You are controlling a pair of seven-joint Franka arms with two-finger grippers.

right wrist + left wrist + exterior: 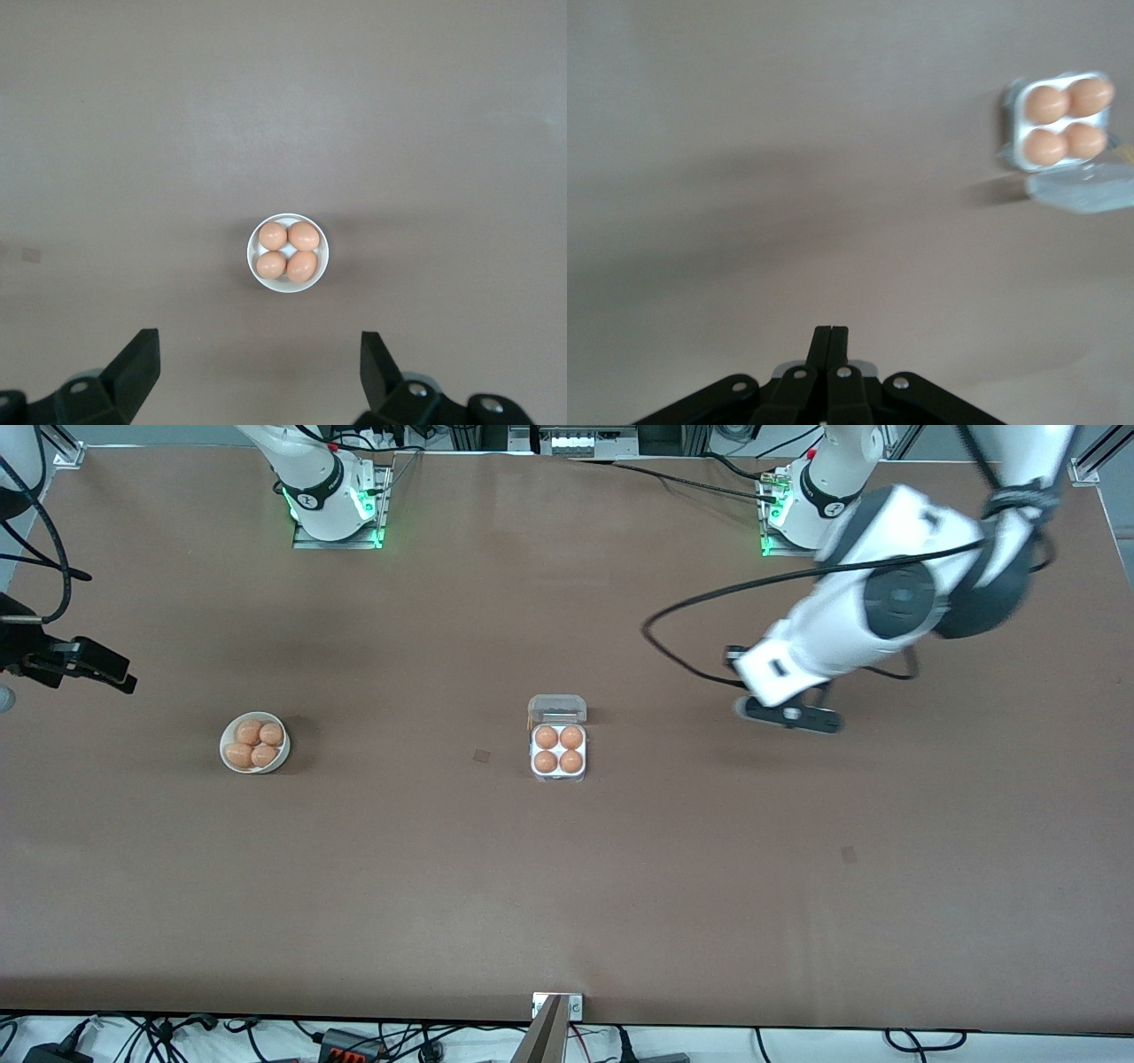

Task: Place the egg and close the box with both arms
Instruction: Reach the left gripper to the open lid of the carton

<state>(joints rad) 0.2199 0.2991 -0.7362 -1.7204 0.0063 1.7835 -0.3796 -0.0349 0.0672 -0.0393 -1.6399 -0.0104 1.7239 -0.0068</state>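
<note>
Sitting mid-desk, the box [558,751] has its clear lid tipped back and an egg [547,737] in each of its four cells. The left pincer [830,341], fingers pressed together and empty, hangs over bare desk [567,886] beside it. The right pincer [257,359] gapes wide above a bowl [288,252] of eggs.

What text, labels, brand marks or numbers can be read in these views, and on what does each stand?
None can be read.
A round dark emblem sits on each arm's base collar, too small to read.
The box, lid open with four eggs in it, shows no legible label.
The bowl of eggs is plain.
Neither the shut left pincer nor the open right pincer carries any marking.
</note>
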